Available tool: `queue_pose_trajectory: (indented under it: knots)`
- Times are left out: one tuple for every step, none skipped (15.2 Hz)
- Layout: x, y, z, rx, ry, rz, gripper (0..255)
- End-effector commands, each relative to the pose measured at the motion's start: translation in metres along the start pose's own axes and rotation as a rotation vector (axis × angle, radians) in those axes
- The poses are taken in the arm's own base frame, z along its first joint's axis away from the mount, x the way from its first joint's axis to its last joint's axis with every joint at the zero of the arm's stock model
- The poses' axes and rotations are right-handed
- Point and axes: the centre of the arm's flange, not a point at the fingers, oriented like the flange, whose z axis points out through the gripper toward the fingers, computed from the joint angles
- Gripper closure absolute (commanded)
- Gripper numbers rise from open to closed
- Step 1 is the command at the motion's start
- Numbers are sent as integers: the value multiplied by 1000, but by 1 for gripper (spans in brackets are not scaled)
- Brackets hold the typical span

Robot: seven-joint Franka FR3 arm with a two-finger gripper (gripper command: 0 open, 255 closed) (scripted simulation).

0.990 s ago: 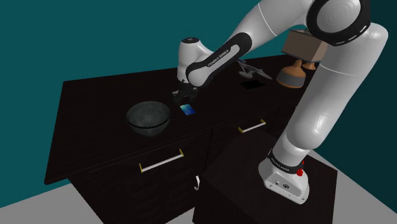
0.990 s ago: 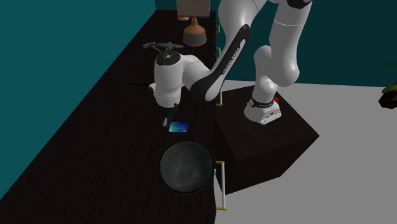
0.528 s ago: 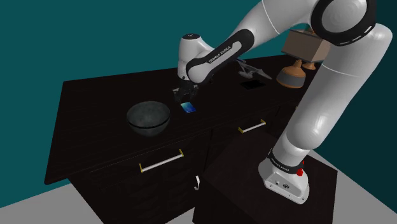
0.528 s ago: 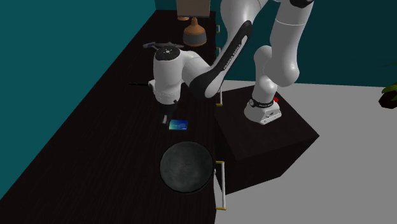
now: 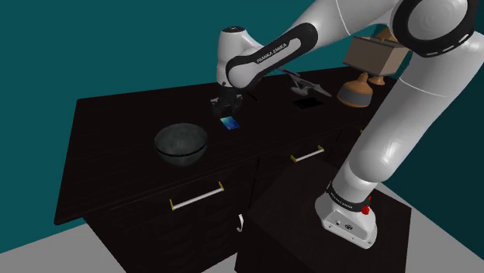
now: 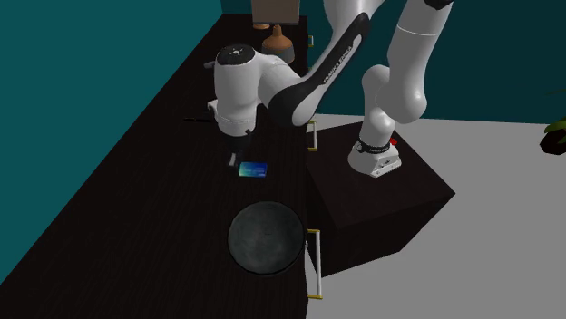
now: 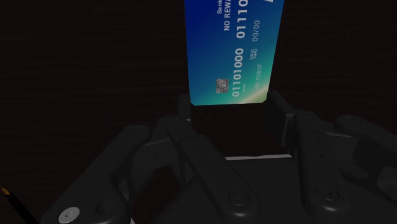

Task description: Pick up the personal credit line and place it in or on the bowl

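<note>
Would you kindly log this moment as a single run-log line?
phase: lift | gripper: shut on card | bowl: empty | card not yet in bowl

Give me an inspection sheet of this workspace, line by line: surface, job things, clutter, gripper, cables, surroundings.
Surface: dark wood cabinet top, with drawers below.
Job's things: blue credit card, near end between the jaws; dark grey bowl, empty, apart from the card.
Clutter: cardboard box, brown vase, grey object I cannot identify, pencil.
Gripper: gripper over the cabinet top, jaws shut on the card's long edges.
Cables: nothing seen.
Surroundings: teal wall, grey floor, dark box stand.
</note>
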Motion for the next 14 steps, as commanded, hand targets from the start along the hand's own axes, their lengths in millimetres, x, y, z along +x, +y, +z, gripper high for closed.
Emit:
queue_pose_trajectory:
  knots:
    - [2,1,-11,0,0,0,255]
    - [3,1,-16,0,0,0,255]
    - [4,1,-21,0,0,0,255]
    - [4,1,-26,0,0,0,255]
    - [5,1,-32,0,0,0,255]
    - [6,2,-37,0,0,0,255]
    - [7,2,-42,0,0,0,255]
    - [7,2,-47,0,0,0,255]
    - [8,2,-53,0,0,0,255]
    - [9,2,-58,0,0,0,255]
    - [10,2,-63,0,0,0,255]
    - [10,2,-68,0,0,0,255]
    - [11,3,-73,0,0,0,255]
    - [12,3,-79,0,0,0,255]
